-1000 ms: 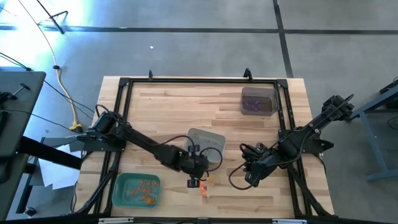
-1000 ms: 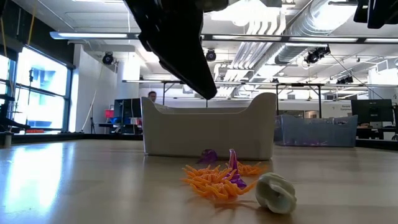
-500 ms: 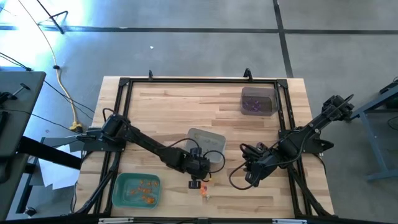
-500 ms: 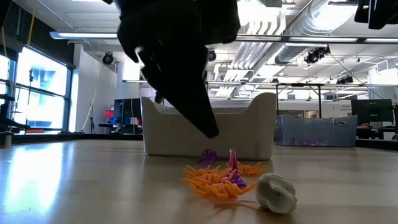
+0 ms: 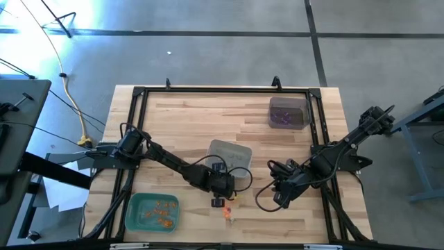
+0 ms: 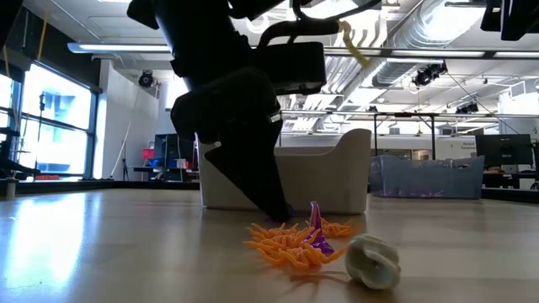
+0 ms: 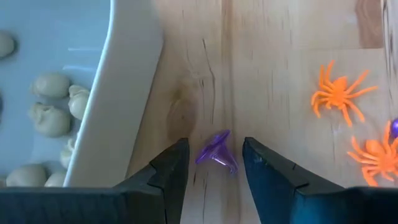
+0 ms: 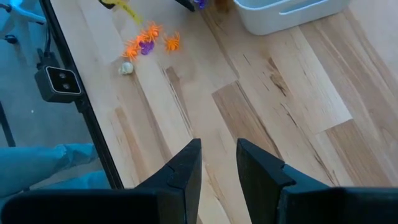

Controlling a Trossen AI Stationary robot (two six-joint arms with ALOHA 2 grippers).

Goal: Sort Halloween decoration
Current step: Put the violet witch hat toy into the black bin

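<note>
The left gripper [image 7: 214, 163] stands open with nothing in its grasp, its fingers straddling a small purple trinket [image 7: 217, 151] that lies on the table [image 7: 280, 37] just beside the grey tray [image 7: 127, 93] wall. The trinket looks light and oddly shaped, so closing fingers could flick it aside, or one finger could catch the tray. Orange spiders [image 7: 339, 93] lie near. The right gripper [image 8: 217, 163] waits apart, partly open and empty.
</note>
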